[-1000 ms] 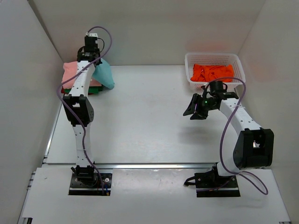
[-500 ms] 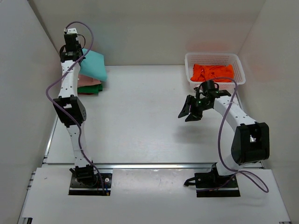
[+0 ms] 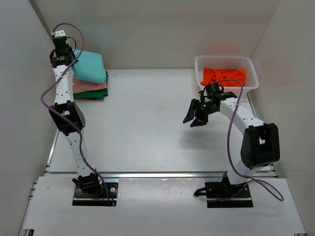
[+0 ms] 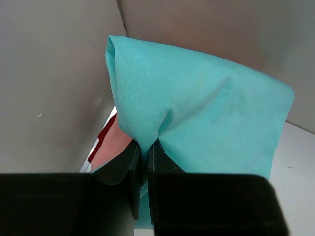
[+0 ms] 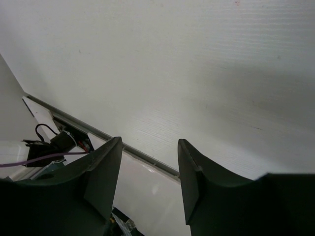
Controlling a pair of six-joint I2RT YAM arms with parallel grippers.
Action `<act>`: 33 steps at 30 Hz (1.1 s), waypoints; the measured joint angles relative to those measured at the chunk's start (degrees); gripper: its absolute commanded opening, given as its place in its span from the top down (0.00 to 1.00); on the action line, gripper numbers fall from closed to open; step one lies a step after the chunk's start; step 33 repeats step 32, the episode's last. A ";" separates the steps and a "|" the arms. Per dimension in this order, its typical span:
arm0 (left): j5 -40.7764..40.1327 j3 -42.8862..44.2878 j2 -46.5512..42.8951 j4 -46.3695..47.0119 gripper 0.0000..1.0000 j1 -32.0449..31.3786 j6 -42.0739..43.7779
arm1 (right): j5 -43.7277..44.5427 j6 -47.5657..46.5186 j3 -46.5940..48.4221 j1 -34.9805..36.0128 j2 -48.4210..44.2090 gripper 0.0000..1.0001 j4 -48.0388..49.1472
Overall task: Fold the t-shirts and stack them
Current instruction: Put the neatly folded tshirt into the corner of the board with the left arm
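At the table's [image 3: 147, 123] far left corner lies the stack [image 3: 93, 88] of pink, green and red shirts. The folded teal shirt [image 4: 206, 108] hangs over it, pinched in the left gripper [image 4: 145, 147], likely for laying on top. Mid-table, the right gripper [image 3: 194, 118] hovers parted and empty.

A white table [image 3: 147, 132] fills a boxed enclosure of plain white panels: a back wall [image 3: 157, 29] at 12 o'clock, a left wall [image 3: 19, 128] at 9 o'clock, a right wall [image 3: 295, 113] at 3 o'clock. A silver metal rail [image 3: 162, 174] crosses the table at 6 o'clock. Soft, even light casts faint shadows.
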 measured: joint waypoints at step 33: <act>25.40 -74.60 -51.67 0.57 0.01 -25.24 -25.46 | 13.00 -8.52 -6.05 -12.70 -16.44 0.01 -2.01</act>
